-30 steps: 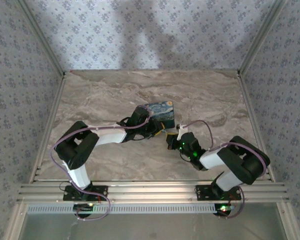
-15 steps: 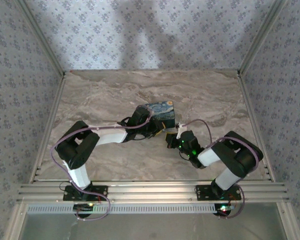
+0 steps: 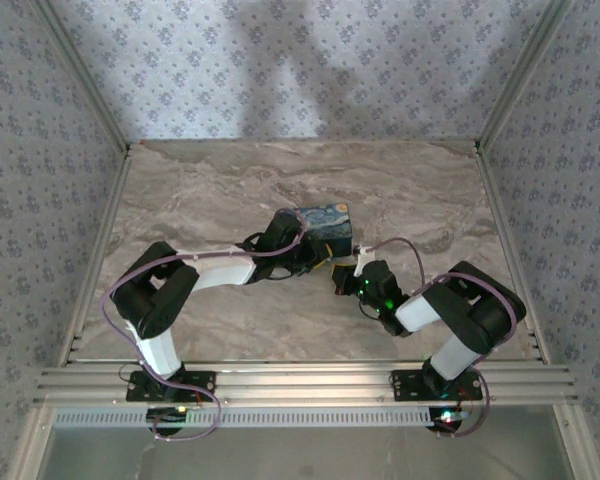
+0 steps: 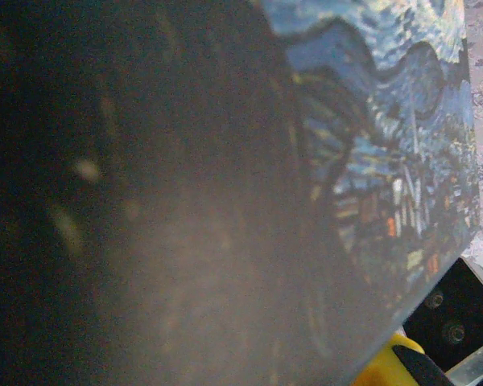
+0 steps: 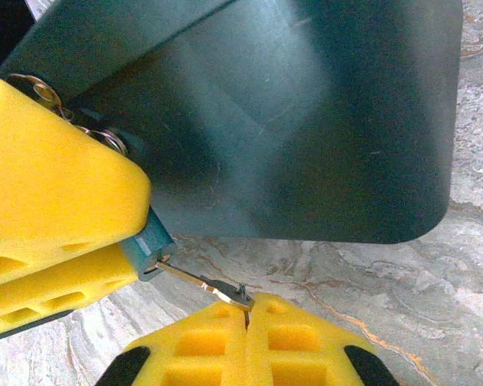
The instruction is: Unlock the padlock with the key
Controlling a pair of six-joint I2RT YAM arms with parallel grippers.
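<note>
The padlock (image 5: 149, 245), a tiny teal lock, is pinched between my left gripper's yellow fingers (image 5: 60, 185), right under the corner of the blue painted box (image 5: 306, 121). My right gripper (image 5: 247, 310) is shut on the head of the key (image 5: 203, 283). The key's blade reaches up-left, with its tip in the padlock's keyhole. In the top view my left gripper (image 3: 320, 262) and right gripper (image 3: 338, 280) meet at the near edge of the box (image 3: 326, 226). The left wrist view is close against the box's painted side (image 4: 386, 121).
The box stands mid-table on the marble top (image 3: 220, 190). Small metal rings (image 5: 105, 138) show where the box meets my left finger. Patterned walls with metal rails (image 3: 90, 100) close in the left, right and back.
The right arm's elbow has shifted slightly left and its forearm has turned a little. Both grippers and the box stay where they were.
</note>
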